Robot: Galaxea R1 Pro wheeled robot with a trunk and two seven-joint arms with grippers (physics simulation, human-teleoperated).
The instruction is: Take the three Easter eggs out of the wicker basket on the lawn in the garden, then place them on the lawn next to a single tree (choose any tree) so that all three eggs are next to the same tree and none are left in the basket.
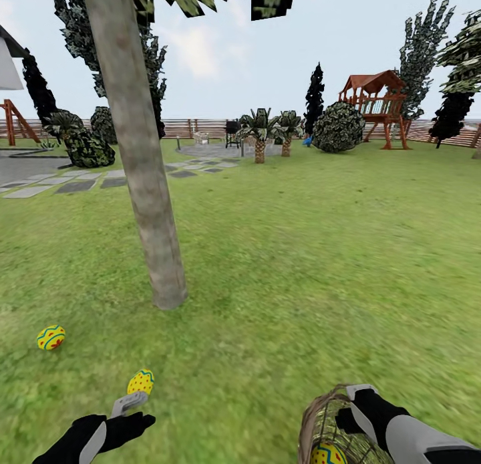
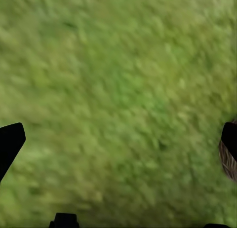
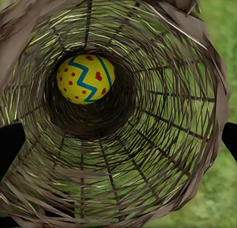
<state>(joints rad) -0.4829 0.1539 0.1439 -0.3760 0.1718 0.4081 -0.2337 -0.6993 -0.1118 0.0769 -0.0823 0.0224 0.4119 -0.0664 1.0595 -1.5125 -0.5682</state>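
Two Easter eggs lie on the lawn (image 1: 300, 263) near the tree (image 1: 143, 183): one (image 1: 51, 337) off to its left, another (image 1: 141, 382) just ahead of the left gripper (image 1: 130, 407), whose fingers stand spread apart with nothing between them. The right gripper (image 1: 357, 410) apparently clamps the wicker basket (image 3: 163, 154) by its rim (the grip itself is hard to make out), a third egg (image 3: 85, 79) inside.

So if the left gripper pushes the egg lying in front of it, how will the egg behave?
The egg is round and smooth, so it would probably roll off sideways. The lawn looks flat, so it should stop soon. The left gripper would likely need to close squarely, or the egg may slip out.
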